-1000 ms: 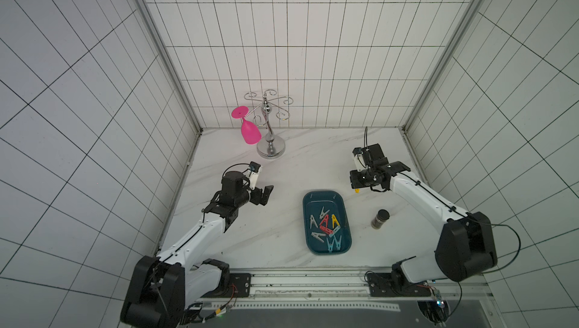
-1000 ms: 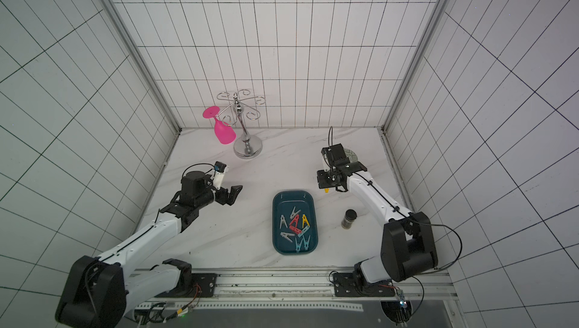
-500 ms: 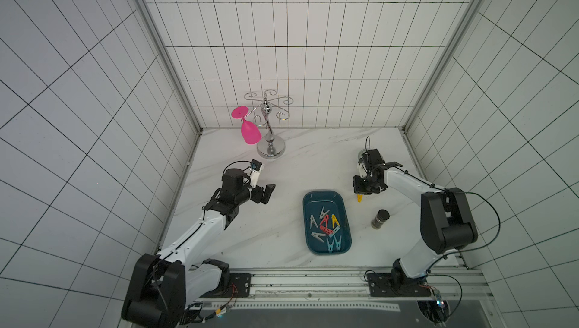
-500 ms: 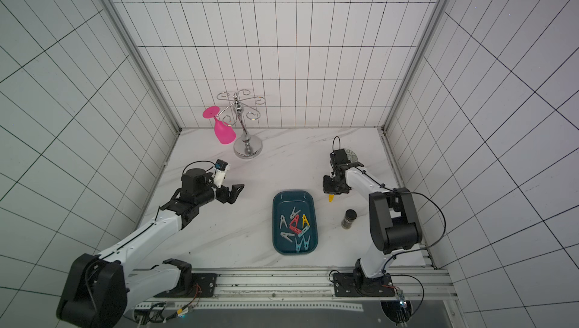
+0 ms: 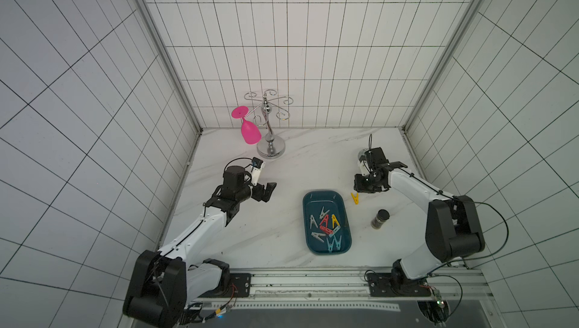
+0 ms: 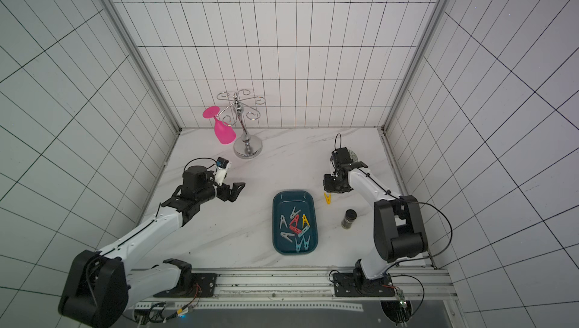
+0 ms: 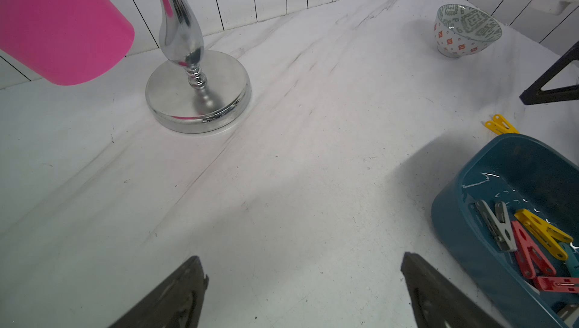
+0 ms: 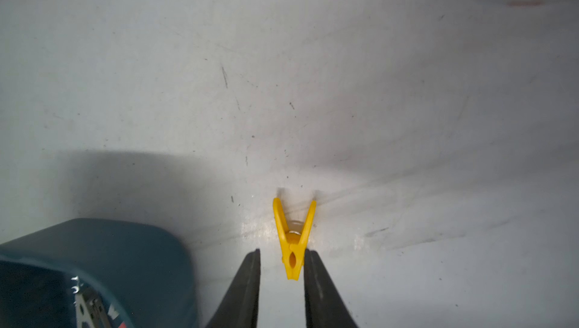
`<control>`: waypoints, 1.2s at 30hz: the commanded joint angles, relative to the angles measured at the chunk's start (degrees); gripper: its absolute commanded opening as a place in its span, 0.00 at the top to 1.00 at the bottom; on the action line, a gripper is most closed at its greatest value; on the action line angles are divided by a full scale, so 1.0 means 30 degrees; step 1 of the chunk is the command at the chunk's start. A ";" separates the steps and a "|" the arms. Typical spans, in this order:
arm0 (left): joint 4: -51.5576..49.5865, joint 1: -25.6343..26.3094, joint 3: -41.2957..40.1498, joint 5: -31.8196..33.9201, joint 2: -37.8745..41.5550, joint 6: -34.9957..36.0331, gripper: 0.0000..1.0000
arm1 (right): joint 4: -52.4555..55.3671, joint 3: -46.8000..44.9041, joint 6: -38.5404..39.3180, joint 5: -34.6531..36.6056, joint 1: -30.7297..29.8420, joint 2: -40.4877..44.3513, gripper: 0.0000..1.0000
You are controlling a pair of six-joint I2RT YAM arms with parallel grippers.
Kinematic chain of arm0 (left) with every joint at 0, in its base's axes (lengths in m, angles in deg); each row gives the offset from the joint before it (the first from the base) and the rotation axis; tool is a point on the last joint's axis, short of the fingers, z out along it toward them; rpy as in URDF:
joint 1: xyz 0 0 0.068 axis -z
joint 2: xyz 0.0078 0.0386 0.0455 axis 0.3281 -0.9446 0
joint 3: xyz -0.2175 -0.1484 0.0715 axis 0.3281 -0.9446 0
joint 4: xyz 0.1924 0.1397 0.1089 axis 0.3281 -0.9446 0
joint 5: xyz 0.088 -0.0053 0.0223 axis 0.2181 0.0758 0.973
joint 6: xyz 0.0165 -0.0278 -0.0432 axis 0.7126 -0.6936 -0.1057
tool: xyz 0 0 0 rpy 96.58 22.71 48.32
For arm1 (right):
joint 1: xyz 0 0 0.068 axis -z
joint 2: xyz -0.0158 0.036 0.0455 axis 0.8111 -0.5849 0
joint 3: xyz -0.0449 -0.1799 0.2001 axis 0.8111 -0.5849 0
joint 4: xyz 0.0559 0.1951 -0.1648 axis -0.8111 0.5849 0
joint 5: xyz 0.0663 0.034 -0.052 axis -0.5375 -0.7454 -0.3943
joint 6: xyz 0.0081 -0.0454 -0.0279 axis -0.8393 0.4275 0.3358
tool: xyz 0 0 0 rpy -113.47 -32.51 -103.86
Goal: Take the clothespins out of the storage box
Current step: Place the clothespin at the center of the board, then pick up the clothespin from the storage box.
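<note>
Item, my right gripper [image 8: 281, 252]: narrowly parted, low over the table [image 5: 266, 235]. Its fingers are above the yellow clothespin [image 8: 293, 238], which lies flat on the table just beside the storage box [image 5: 326, 198]. They do not reach down to it, so no grip.
Item, my left gripper [image 7: 302, 257]: spread wide, empty, well apart from the box.
Item, other clothespins [image 5: 326, 224]: grey, red, yellow, light blue, heaped inside the box.
Item, patterned bowl [image 7: 466, 32], dark jar [image 5: 380, 219]: standing on the table.
</note>
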 commanded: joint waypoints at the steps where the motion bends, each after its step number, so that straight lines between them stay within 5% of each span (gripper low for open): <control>1: -0.0181 0.0081 0.0485 -0.0215 -0.0216 -0.0237 0.02 | 0.1750 0.0380 0.1680 -0.1178 -0.0519 0.1214 0.71; 13: -0.0159 0.0176 0.0448 -0.0365 -0.0385 -0.0491 0.02 | 0.5529 0.1707 0.7140 -0.3098 -0.5206 0.2163 0.67; 24: -0.0117 0.0291 0.0744 -0.0367 -0.0448 -0.0604 0.02 | 0.5853 0.1509 0.7772 -0.2071 -0.9132 -0.0159 0.62; 36: -0.0205 0.0410 0.0671 -0.0158 -0.0455 -0.0755 0.02 | 0.4978 0.0846 0.7158 -0.0870 -1.0739 -0.2240 0.58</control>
